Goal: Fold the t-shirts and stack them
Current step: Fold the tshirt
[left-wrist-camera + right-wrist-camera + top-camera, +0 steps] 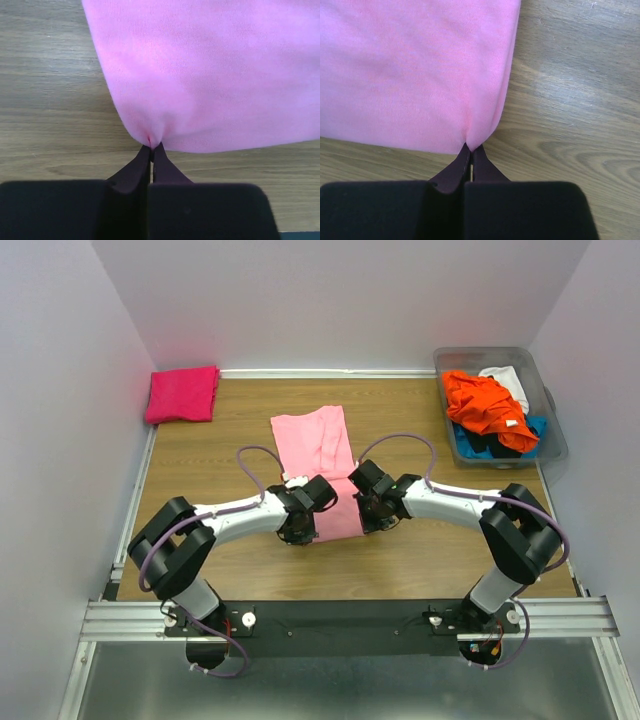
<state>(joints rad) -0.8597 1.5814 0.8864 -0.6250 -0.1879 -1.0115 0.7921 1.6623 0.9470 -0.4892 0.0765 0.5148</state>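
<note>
A light pink t-shirt (318, 452) lies folded into a long strip in the middle of the table. My left gripper (300, 530) is shut on its near left corner, and the cloth (210, 75) puckers at the fingertips (145, 160). My right gripper (370, 518) is shut on its near right corner, and the cloth (415, 70) is pinched the same way. A hot-pink folded t-shirt (182, 394) lies at the far left corner.
A grey bin (550, 420) at the far right holds orange (484, 403), white, blue and black shirts. Walls close in the table on the left, back and right. Bare wood lies either side of the pink shirt.
</note>
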